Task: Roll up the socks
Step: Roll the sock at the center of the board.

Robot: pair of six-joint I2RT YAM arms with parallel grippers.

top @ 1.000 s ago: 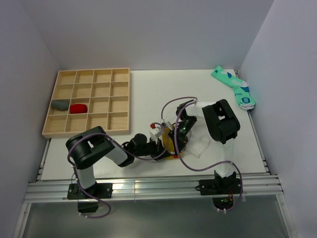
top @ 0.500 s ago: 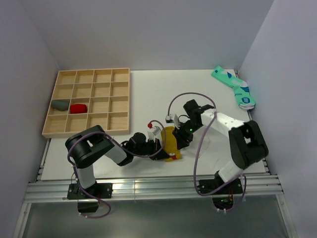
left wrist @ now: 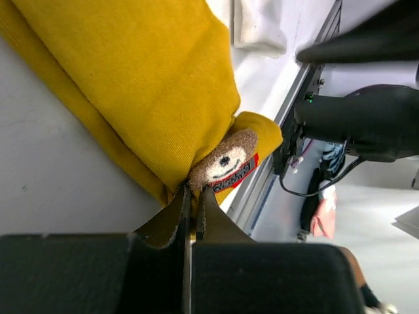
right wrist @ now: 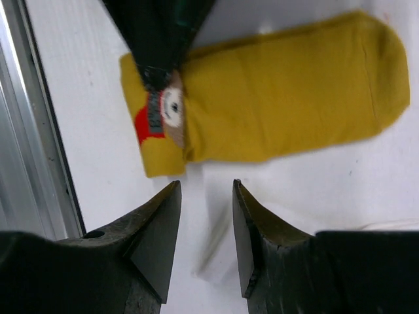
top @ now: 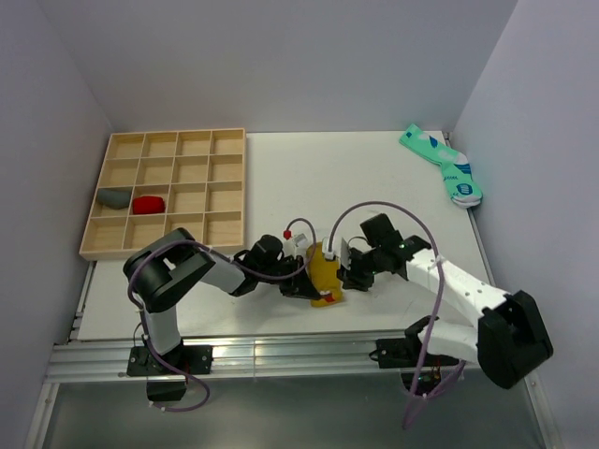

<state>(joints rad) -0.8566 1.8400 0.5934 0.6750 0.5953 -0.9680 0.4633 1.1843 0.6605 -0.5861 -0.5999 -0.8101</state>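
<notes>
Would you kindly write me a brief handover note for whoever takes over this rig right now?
Left pincer: shut on the yellow sock, pinching its edge by the red-and-white mark.
Right pincer: open, empty, alongside that sock.
The yellow sock lies unrolled, bunched at the pinched end, on the table; the white sock barely shows beyond it.
Done: the grasp only. Left: roll both socks.

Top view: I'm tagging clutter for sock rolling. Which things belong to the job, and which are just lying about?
Job: yellow sock, pinched by the left tool; white sock.
Lying about: teal socks, wooden tray, grey bundle, red bundle.
</notes>
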